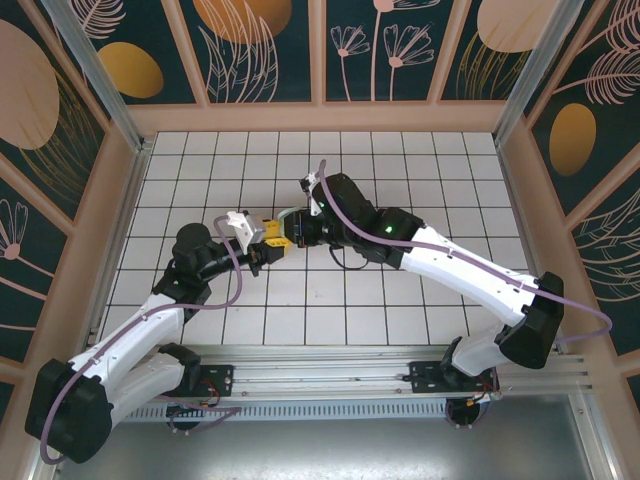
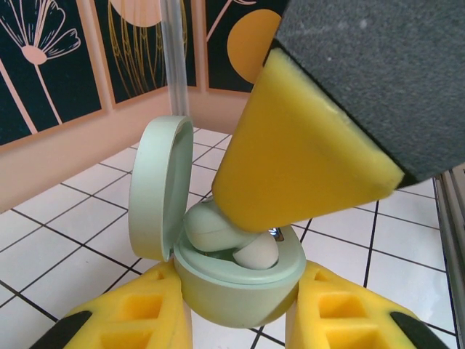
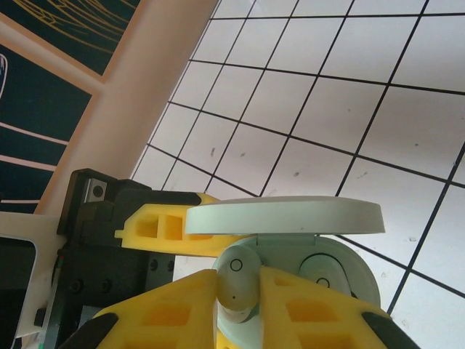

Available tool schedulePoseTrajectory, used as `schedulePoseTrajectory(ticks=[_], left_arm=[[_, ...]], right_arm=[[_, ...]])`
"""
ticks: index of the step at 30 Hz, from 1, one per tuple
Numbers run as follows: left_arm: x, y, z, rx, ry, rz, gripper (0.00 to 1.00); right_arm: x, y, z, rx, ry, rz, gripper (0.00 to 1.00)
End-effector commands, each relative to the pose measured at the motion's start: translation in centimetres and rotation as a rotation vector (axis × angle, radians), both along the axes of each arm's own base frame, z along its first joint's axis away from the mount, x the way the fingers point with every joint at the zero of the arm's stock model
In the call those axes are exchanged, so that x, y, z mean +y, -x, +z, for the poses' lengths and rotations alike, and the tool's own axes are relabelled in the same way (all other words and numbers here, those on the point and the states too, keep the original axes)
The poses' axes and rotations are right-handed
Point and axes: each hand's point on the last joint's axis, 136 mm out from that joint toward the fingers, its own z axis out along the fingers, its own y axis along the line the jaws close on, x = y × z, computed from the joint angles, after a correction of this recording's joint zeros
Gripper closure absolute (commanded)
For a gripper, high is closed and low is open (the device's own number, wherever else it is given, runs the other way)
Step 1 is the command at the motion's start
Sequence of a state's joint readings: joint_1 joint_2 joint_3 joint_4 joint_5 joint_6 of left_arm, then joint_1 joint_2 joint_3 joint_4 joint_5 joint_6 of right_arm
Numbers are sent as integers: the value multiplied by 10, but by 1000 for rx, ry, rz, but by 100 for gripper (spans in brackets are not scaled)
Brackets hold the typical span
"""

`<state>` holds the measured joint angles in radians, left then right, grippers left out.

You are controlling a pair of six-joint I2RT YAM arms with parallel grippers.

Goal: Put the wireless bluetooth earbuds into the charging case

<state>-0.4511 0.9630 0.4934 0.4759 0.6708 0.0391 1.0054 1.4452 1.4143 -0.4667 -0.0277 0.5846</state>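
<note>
Mint earbud (image 3: 235, 278) meets open case (image 2: 221, 291)
The left gripper (image 2: 240, 305) pinches the case, lid (image 2: 156, 189) at nine o'clock; the right gripper (image 3: 237, 292) pinches the earbud at its well.

The pale mint-green oval plastic charging case (image 2: 240, 294) has a smooth satin skin, and the small mint-green rounded plastic earbud (image 3: 234, 280) shines a touch more. The yellow fingers (image 2: 131, 316) of the left gripper (image 2: 240, 313) are matt plastic (faintly grainy up close). The dark grey pad (image 2: 378, 65) above them looks rough and gritty. The white square floor tiles (image 1: 400, 190) are smooth with a soft sheen. The silver metal rail (image 1: 330, 360) looks brushed.
</note>
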Motion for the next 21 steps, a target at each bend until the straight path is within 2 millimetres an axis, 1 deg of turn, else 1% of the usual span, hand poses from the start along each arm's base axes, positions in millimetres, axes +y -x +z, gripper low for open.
schedulePoseTrajectory(ticks=[1, 6, 9, 13, 18, 21], left_arm=[[-1, -2, 15, -40, 34, 4, 92], [-1, -2, 17, -43, 36, 4, 93], [-1, -2, 17, -43, 37, 4, 93], [-1, -2, 16, -42, 36, 5, 92], [-1, -3, 15, -40, 35, 6, 92], [-2, -3, 14, -39, 34, 4, 92]], right_arm=[[1, 0, -3, -2, -4, -30, 80], [2, 5, -9, 14, -1, -27, 79], [0, 3, -10, 2, 10, -47, 77], [0, 4, -6, -3, 5, -45, 69], [-2, 7, 3, -13, -20, -43, 62], [-8, 7, 18, -34, -42, -56, 62]])
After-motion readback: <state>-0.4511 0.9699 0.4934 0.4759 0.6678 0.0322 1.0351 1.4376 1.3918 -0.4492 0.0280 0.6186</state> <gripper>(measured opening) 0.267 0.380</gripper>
